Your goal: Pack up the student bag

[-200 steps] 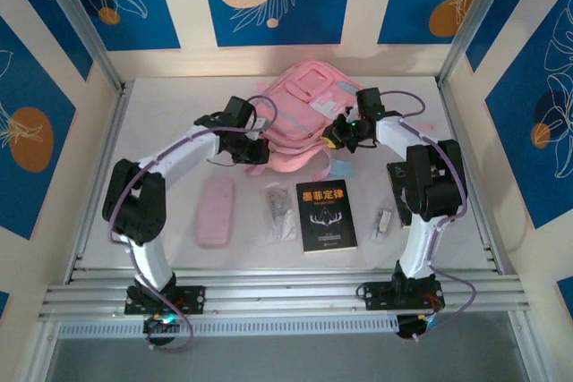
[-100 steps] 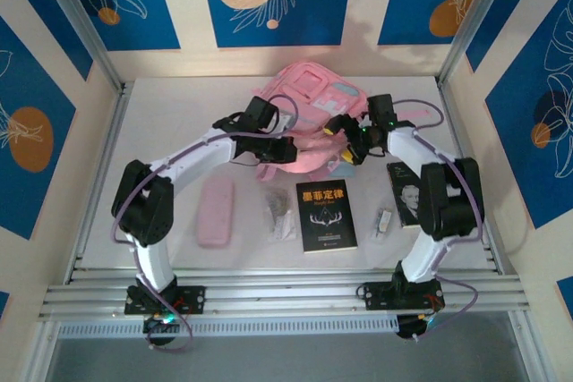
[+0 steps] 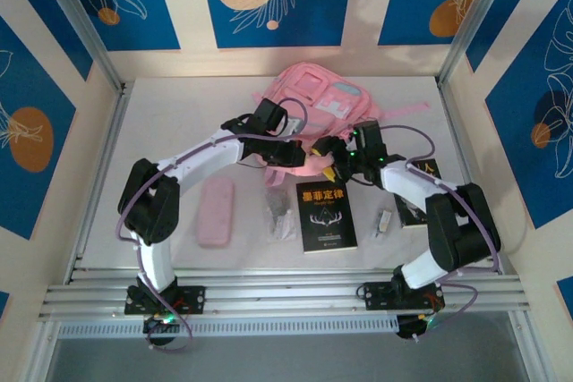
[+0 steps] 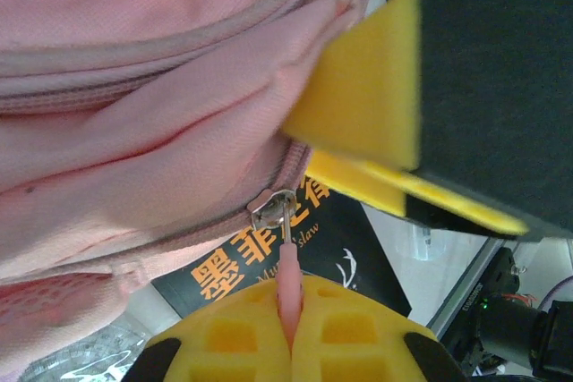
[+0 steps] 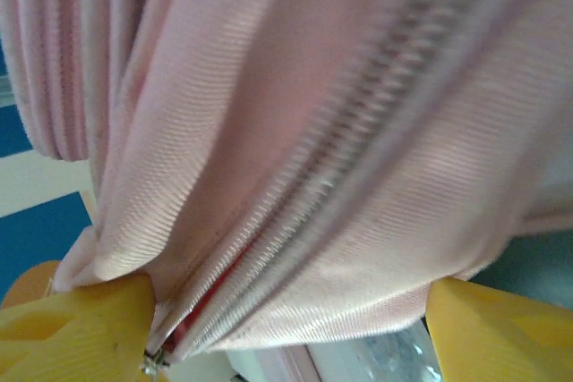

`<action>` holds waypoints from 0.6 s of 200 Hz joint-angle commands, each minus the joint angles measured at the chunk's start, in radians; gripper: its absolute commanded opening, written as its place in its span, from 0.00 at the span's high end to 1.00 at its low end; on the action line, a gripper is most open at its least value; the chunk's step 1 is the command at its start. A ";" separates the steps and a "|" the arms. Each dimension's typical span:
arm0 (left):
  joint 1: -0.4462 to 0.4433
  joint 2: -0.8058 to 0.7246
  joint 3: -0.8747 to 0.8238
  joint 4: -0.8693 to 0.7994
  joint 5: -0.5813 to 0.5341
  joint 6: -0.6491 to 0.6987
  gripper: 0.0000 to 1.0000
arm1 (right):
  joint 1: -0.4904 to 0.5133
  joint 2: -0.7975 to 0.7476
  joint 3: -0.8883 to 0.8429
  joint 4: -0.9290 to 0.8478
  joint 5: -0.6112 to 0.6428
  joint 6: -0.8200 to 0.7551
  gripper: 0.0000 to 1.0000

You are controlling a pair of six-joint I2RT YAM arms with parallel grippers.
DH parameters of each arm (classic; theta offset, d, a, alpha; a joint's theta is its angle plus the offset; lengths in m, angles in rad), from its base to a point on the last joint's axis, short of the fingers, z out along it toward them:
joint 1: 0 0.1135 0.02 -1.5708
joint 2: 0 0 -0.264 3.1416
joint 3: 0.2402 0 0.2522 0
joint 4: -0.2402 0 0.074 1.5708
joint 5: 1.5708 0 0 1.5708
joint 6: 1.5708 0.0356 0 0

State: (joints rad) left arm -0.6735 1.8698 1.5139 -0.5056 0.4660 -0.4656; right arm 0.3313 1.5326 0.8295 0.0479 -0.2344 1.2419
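The pink student bag lies at the back middle of the table. My left gripper is at the bag's near edge, shut on the pink zip pull. The pull hangs from the metal slider. My right gripper is just to the right of it, at the same edge. In the right wrist view its yellow fingers stand wide apart with the bag's fabric and zip teeth between them. One of the right gripper's fingers shows close above the slider in the left wrist view.
On the near half of the table lie a flat pink pencil case, a clear packet, a black book with orange lettering and a small white item. A second book lies partly under the right arm.
The left gripper has drawn the zip pull right along the bag's near edge. The right gripper has opened and moved toward the near side of the table.
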 commanded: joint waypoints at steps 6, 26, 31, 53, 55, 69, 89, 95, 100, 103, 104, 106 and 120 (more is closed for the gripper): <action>-0.008 -0.015 0.034 -0.009 0.056 0.036 1.00 | 0.049 0.099 0.034 0.220 0.094 0.068 0.40; -0.001 -0.023 0.027 -0.018 0.052 0.039 1.00 | 0.055 0.153 0.058 0.266 0.110 0.064 0.77; 0.002 -0.027 0.023 -0.019 0.049 0.039 1.00 | 0.055 0.159 0.068 0.256 0.110 0.053 0.87; 0.018 -0.062 -0.022 -0.017 0.022 0.040 1.00 | 0.057 0.144 0.102 0.193 0.086 -0.034 1.00; 0.018 -0.066 -0.025 -0.019 0.018 0.042 1.00 | 0.057 0.143 0.105 0.186 0.079 -0.044 1.00; 0.023 -0.099 -0.062 -0.026 0.002 0.062 1.00 | 0.057 0.133 0.132 0.147 0.017 -0.109 1.00; 0.022 -0.140 -0.112 -0.028 0.027 0.078 1.00 | 0.065 0.143 0.207 0.052 -0.129 -0.224 1.00; 0.021 -0.153 -0.127 -0.027 0.039 0.075 1.00 | 0.069 0.152 0.231 0.023 -0.178 -0.254 1.00; 0.020 -0.161 -0.136 -0.022 0.052 0.070 1.00 | 0.071 0.157 0.249 0.001 -0.220 -0.275 1.00; 0.018 -0.168 -0.143 -0.016 0.064 0.067 1.00 | 0.073 0.161 0.259 -0.013 -0.244 -0.284 1.00; 0.018 -0.169 -0.146 -0.015 0.068 0.065 1.00 | 0.073 0.162 0.263 -0.018 -0.251 -0.289 1.00; 0.016 -0.173 -0.150 -0.011 0.074 0.063 1.00 | 0.074 0.163 0.269 -0.029 -0.264 -0.297 1.00; 0.006 -0.200 -0.169 0.002 0.093 0.053 1.00 | 0.077 0.157 0.293 -0.095 -0.317 -0.346 1.00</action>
State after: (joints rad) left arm -0.6373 1.7523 1.3792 -0.5018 0.4034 -0.4355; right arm 0.3943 1.6886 1.0298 0.0109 -0.3630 1.0622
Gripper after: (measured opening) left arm 0.046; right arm 0.068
